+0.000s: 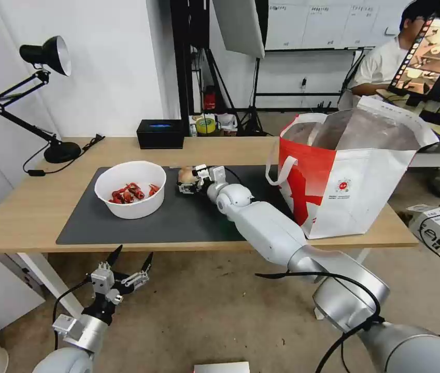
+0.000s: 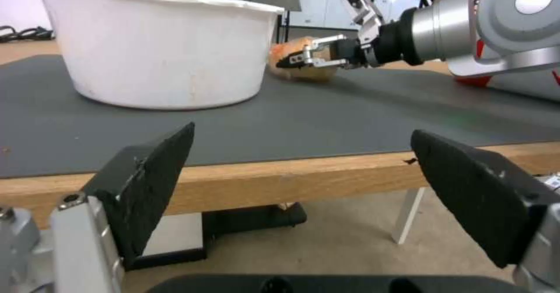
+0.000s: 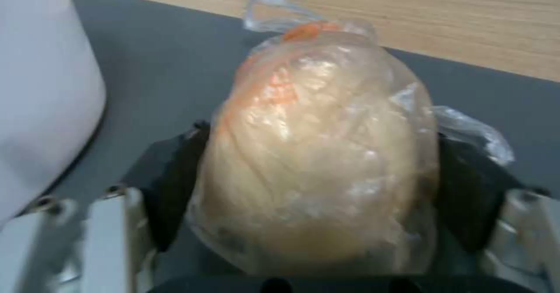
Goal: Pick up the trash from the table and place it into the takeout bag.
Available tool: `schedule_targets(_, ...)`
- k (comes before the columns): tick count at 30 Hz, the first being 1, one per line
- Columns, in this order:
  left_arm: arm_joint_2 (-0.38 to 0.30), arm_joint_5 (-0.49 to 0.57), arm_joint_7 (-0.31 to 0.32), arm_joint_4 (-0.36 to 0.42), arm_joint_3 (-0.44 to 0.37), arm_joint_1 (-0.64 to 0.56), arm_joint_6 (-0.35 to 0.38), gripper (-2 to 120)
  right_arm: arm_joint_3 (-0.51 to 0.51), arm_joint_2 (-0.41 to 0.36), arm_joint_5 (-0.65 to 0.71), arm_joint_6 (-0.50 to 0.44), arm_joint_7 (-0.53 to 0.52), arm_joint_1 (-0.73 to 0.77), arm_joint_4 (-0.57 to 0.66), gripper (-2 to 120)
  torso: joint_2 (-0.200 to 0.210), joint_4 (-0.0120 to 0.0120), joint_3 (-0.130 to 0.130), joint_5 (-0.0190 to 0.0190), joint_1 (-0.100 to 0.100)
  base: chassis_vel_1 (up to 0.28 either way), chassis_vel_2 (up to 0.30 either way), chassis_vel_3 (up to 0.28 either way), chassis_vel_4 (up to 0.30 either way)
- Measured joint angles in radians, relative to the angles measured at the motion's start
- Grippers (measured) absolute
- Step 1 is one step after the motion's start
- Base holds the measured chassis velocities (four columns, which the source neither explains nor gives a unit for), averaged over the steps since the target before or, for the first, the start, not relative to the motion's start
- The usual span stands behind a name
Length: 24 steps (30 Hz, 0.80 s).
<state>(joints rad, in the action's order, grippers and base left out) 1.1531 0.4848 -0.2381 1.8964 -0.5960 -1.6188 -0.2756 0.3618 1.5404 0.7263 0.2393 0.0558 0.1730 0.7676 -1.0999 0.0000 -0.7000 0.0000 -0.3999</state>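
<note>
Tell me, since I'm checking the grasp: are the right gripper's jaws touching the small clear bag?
Touching. In the right wrist view, both dark jaws of the right gripper press against the sides of the small clear bag, with no gap either side.

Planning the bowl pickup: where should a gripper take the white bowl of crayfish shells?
Probably the white bowl at its rim, pinched from above: the wall is too wide to span, and the shells lie low inside. The right gripper is nearer.
</note>
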Motion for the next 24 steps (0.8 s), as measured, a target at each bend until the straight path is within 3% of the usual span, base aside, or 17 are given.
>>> schedule_targets(15, -0.001, 0.000, 0.000, 0.007, 0.000, -0.011, -0.004, 100, -0.003, -0.056, 0.014, -0.013, -0.006, 0.026, 0.068, 27, 0.000, 0.0000, 0.000, 0.0001, 0.000, 0.000, 0.000, 0.000, 0.000)
schedule_targets(17, -0.003, -0.001, 0.000, 0.012, 0.000, -0.013, -0.004, 100, 0.002, -0.083, 0.031, -0.015, -0.007, 0.035, 0.109, 16, 0.000, 0.0000, 0.000, 0.0001, 0.000, 0.000, 0.000, 0.000, 0.000)
schedule_targets(20, -0.011, 0.003, 0.000, 0.022, 0.000, -0.013, -0.002, 100, 0.012, -0.134, 0.044, -0.025, -0.018, 0.051, 0.199, 9, 0.000, 0.0001, 0.000, 0.0001, 0.000, 0.000, 0.000, 0.000, 0.000)
schedule_targets(24, -0.017, 0.015, 0.002, 0.034, 0.000, -0.016, 0.004, 100, 0.019, -0.200, 0.051, -0.045, -0.045, 0.076, 0.314, 7, 0.000, -0.0002, 0.000, 0.0002, 0.000, 0.000, 0.000, 0.000, 0.000)
